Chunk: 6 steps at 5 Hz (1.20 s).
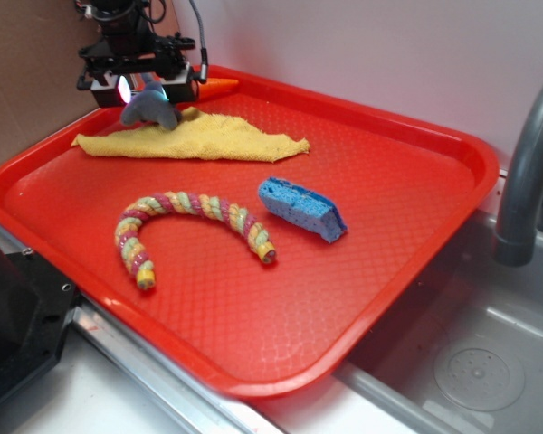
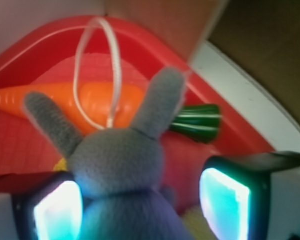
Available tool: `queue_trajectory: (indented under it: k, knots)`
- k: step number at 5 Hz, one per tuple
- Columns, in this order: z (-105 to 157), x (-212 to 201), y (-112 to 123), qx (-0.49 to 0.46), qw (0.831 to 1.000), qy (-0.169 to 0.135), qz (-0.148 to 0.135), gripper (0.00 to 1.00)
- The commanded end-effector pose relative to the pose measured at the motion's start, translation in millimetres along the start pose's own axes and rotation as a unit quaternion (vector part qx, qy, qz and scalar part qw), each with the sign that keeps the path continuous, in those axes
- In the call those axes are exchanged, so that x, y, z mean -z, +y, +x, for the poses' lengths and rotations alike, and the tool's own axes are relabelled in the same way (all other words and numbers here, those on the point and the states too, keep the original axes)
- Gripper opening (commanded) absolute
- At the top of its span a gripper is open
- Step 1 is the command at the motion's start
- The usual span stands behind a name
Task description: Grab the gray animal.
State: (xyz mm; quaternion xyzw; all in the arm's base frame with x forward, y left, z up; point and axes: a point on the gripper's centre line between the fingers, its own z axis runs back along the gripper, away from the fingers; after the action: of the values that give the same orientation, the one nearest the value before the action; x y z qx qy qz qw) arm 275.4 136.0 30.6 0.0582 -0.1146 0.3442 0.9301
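Observation:
The gray animal (image 1: 151, 109) is a small plush bunny lying on the yellow cloth (image 1: 199, 137) at the tray's back left. My gripper (image 1: 147, 90) hangs just over it. In the wrist view the gray animal (image 2: 115, 165) fills the space between my glowing pads, with its two ears up and a white loop (image 2: 118, 70) rising from its head. My gripper (image 2: 140, 205) is open around it: the left pad (image 2: 57, 210) is against the plush, while the right pad (image 2: 224, 202) stands off with a gap.
An orange carrot (image 2: 90, 100) with a green top lies just behind the bunny against the red tray's (image 1: 371, 172) back rim. A striped rope toy (image 1: 176, 201) and a blue sponge (image 1: 301, 209) lie mid-tray. A grey faucet (image 1: 525, 172) and a sink (image 1: 471, 362) are to the right.

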Motion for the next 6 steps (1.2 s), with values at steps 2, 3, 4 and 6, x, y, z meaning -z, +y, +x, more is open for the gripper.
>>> queue_trajectory:
  k: [2, 3, 4, 6]
  knots:
    - [3, -15, -4, 0.001, 1.0, -0.013, -0.011, 0.0]
    - [3, -52, -6, -0.02, 1.0, 0.0, 0.008, 0.0]
    - [-3, -93, -11, -0.028, 0.999, 0.022, 0.006, 0.0]
    - [-43, -151, -45, 0.09, 0.989, 0.102, -0.06, 0.0]
